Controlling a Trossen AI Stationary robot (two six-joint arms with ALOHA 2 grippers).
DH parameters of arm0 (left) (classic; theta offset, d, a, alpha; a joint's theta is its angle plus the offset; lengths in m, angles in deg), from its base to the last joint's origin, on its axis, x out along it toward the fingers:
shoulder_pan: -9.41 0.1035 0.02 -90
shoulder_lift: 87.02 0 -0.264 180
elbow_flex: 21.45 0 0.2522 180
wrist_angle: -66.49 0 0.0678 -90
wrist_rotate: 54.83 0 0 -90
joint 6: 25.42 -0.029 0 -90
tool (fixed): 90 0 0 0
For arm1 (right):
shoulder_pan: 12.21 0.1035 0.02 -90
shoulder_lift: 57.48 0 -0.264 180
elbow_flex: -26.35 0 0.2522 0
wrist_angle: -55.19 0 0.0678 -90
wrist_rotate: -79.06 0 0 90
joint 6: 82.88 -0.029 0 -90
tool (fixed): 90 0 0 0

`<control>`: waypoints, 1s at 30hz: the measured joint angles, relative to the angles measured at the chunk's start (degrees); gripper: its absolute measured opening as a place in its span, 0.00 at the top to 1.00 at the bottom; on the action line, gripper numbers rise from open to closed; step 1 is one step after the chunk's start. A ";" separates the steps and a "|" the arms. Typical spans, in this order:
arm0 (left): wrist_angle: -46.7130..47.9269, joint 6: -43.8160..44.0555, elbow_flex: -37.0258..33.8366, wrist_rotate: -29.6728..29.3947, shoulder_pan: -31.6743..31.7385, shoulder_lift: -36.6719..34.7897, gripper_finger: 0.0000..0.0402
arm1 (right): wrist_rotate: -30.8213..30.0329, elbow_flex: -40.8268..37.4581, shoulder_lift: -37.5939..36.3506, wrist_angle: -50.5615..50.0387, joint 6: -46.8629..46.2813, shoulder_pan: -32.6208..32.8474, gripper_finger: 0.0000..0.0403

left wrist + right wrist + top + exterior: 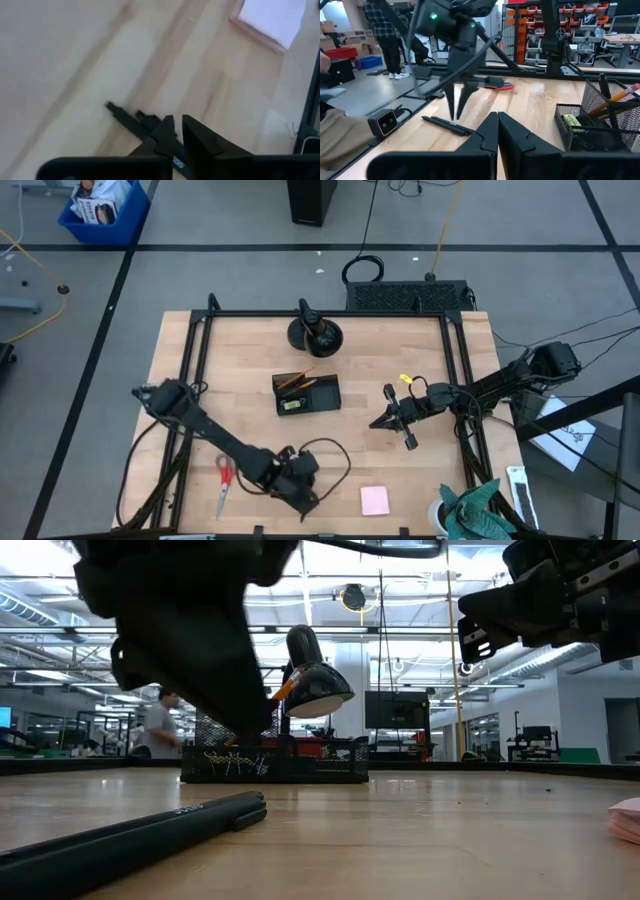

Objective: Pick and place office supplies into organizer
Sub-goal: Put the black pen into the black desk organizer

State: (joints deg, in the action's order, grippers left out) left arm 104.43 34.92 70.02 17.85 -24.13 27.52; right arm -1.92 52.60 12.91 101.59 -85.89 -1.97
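Black pen (447,125) lies flat on the counter (420,470) near its front edge, left gripper (457,107) hanging just above it with fingers narrowed, nothing visibly held; organizer (307,394) mid-counter, scissors (224,480) front-left, pink pad (375,500) front-right, right gripper (392,418) fingers pinched together, empty.

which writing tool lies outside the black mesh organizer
The black pen lying on the wooden table by the left gripper; the orange pencil stands inside the organizer.
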 joint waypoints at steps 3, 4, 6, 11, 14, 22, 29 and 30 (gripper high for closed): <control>8.34 0.61 4.72 1.48 0.35 2.86 0.96 | 0.00 -0.01 0.00 0.58 -0.63 -0.01 1.00; 10.31 1.09 6.01 1.51 0.58 3.46 0.97 | 0.00 -0.02 0.00 0.92 -0.64 0.00 1.00; 13.20 1.95 7.78 1.53 1.30 3.82 0.99 | 0.02 0.00 0.00 1.36 -0.64 0.00 1.00; 13.84 4.27 8.40 5.10 3.16 3.81 0.95 | 0.02 -0.01 0.00 1.28 -0.64 -0.01 1.00; 13.82 4.29 8.40 7.50 4.19 3.80 0.89 | 0.02 0.00 0.00 1.29 -0.64 0.00 1.00; 13.85 3.50 8.39 10.00 6.68 3.79 0.81 | 0.02 0.00 0.00 1.27 -0.64 -0.01 1.00; 15.20 3.26 8.37 11.89 6.73 4.80 0.80 | 0.02 0.00 0.00 1.27 -0.64 0.00 1.00; 15.33 3.28 8.37 11.96 6.69 5.00 0.80 | 0.02 0.00 0.00 1.27 -0.64 -0.02 1.00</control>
State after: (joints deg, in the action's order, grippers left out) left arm 119.77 38.20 78.39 29.81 -17.45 32.52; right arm -1.90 52.60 12.91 102.86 -86.54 -1.99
